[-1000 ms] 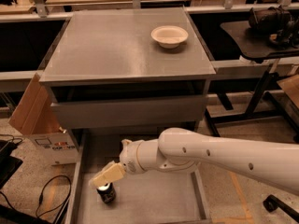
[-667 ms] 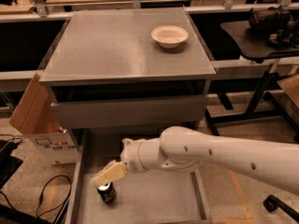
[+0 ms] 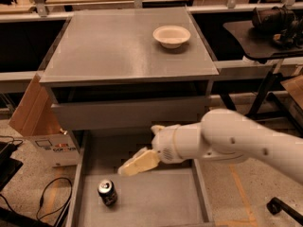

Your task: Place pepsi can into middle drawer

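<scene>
The pepsi can [image 3: 107, 193] stands upright on the floor of the pulled-out middle drawer [image 3: 156, 203], near its front left corner. It is dark blue with a silver top. My gripper [image 3: 135, 154] hangs above the drawer, up and to the right of the can, apart from it and holding nothing. Its cream fingers [image 3: 138, 162] point down-left toward the can and look open. My white arm reaches in from the right.
A white bowl [image 3: 171, 35] sits on the grey cabinet top [image 3: 118, 51]. The upper drawer front [image 3: 128, 115] is shut above the open one. A cardboard box [image 3: 33, 122] and cables [image 3: 47, 197] lie at the left. A black table [image 3: 265, 37] stands at the right.
My gripper has lifted up and to the right, away from the can. The can stays standing on the drawer floor.
</scene>
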{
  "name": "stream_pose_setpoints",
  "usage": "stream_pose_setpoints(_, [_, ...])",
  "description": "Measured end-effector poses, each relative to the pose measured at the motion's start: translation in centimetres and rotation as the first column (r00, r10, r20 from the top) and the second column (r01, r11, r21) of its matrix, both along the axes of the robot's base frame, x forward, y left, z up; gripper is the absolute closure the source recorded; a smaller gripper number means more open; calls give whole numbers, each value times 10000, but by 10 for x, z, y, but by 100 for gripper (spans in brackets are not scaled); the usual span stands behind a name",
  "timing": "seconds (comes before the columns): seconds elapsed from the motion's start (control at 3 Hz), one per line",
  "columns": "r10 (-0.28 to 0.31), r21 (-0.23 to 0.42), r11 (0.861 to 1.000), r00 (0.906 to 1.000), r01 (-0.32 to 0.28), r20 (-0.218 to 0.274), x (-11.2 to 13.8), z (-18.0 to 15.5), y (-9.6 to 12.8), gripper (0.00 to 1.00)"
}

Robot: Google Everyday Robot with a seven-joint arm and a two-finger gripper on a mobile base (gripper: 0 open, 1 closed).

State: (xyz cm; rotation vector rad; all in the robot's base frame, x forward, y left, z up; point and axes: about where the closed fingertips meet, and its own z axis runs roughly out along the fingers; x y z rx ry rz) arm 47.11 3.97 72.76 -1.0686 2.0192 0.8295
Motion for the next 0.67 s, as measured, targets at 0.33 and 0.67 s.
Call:
stream_pose_setpoints(0.33, [-82,-393,9992,9981,106,608,2,69,-49,0])
stream_pose_setpoints(0.67, [192,-1203,9927,9915,-36,1286,8,155,-75,0])
